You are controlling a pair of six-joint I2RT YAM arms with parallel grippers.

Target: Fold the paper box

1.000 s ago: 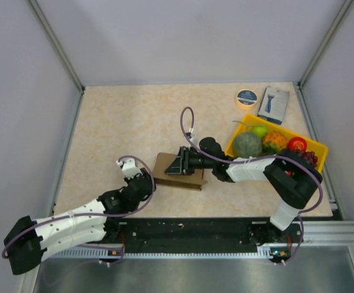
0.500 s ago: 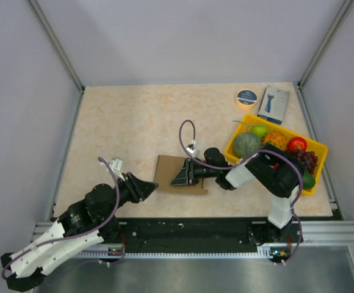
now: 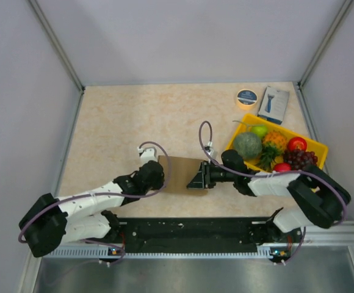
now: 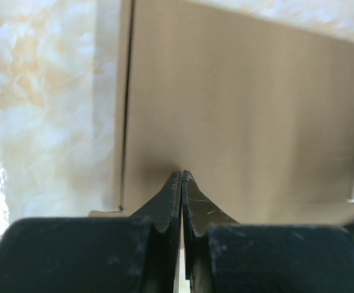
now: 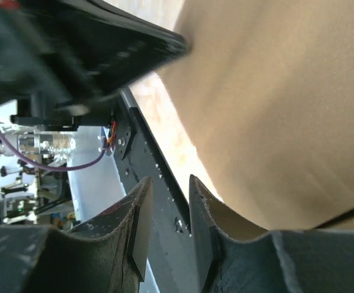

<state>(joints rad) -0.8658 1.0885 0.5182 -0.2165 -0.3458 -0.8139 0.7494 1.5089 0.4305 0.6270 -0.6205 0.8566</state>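
The paper box (image 3: pixel 180 173) is a flat brown cardboard piece lying near the table's front middle. It fills the left wrist view (image 4: pixel 238 110) and the upper right of the right wrist view (image 5: pixel 287 110). My left gripper (image 3: pixel 160 173) is shut, and its joined tips (image 4: pixel 182 177) press against the box's left part, with nothing between the jaws. My right gripper (image 3: pixel 198 179) is at the box's right edge. It is open (image 5: pixel 168 182) with a narrow empty gap, and the cardboard lies outside its right finger (image 5: pixel 204 207).
A yellow tray (image 3: pixel 317 148) of fruit stands at the right, close behind my right arm. A blue-and-white retail box (image 3: pixel 273 104) and a tape roll (image 3: pixel 246 97) lie at the back right. The black front rail (image 3: pixel 189 229) runs just below the box.
My left arm has swung in from the left and its shut gripper now touches the box. The box and my right gripper have shifted a little to the right.
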